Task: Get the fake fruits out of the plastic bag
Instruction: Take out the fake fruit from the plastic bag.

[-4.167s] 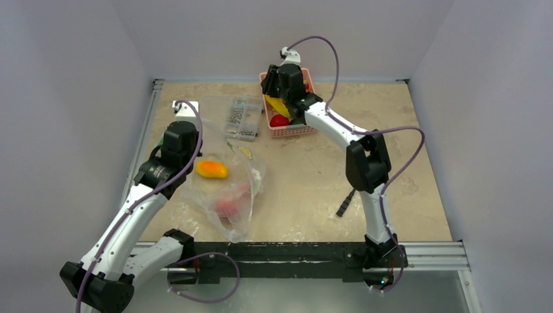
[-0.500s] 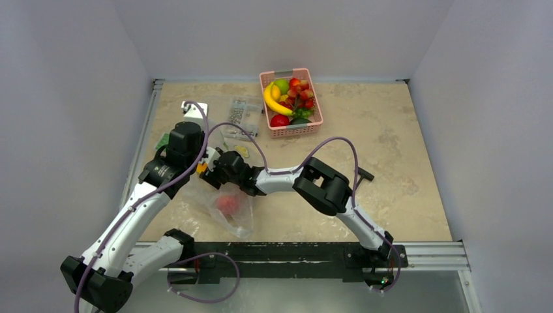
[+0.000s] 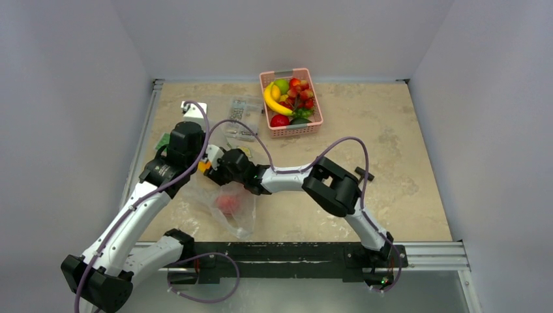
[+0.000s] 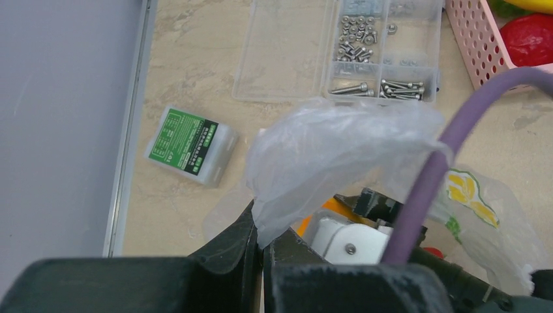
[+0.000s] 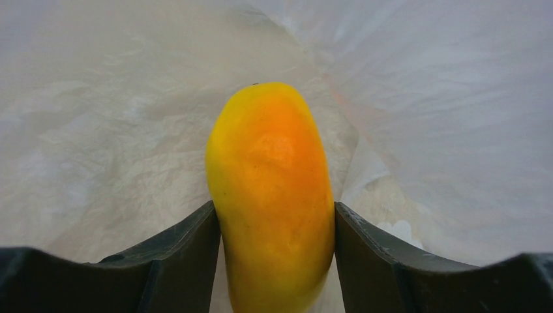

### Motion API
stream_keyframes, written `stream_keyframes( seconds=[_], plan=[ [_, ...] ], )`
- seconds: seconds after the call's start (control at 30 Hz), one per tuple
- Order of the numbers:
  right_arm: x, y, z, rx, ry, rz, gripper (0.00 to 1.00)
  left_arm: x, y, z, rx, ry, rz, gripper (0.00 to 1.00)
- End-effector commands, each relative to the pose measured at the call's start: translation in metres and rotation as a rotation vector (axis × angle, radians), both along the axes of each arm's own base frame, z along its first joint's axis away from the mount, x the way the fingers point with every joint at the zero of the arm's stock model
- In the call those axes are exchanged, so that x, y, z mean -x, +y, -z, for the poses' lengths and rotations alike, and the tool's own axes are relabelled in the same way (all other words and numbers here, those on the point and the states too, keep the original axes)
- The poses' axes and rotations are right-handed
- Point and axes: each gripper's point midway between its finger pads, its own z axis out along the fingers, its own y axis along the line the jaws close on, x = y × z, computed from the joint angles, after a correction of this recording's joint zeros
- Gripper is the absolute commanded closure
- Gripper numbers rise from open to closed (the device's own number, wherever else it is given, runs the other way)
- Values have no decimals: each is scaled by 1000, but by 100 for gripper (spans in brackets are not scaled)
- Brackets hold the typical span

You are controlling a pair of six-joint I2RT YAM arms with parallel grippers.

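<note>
The clear plastic bag (image 3: 229, 218) lies at the table's left. My left gripper (image 4: 263, 228) is shut on the bag's rim (image 4: 326, 150) and holds the mouth raised. My right gripper (image 3: 210, 167) reaches into that mouth. In the right wrist view, both fingers (image 5: 186, 251) press the sides of an orange-yellow fake fruit (image 5: 274, 189), with bag film (image 5: 456, 98) all around. A red fake fruit (image 3: 227, 203) lies deeper in the bag, nearer the front edge. A sliver of the orange fruit (image 4: 314, 218) shows in the left wrist view.
A pink basket (image 3: 291, 132) holding a banana and several fruits stands at the back centre. A clear case of screws (image 3: 242, 117) lies left of it. A small green-labelled box (image 4: 191, 145) sits by the left rail. The right arm's purple cable (image 4: 430, 176) crosses above the bag.
Four seconds ago my right arm was over the basket; it now reaches into the bag. Over the last half second its jaws have narrowed onto the orange-yellow fruit. The left arm holds still.
</note>
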Motion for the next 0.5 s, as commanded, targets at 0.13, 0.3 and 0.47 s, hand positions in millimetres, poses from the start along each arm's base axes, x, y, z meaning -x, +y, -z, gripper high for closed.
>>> stream_keyframes(
  seconds=[0.13, 0.3, 0.47],
  plan=[
    [20, -13, -97, -185, 4, -19, 85, -4, 2, -8, 7, -43, -25, 100],
    [36, -25, -110, -204, 70, -31, 91, -4, 3, -10, 10, -53, -30, 100],
    [61, -36, -126, -242, 154, -84, 93, -4, 3, -10, 8, -48, -30, 100]
  ],
)
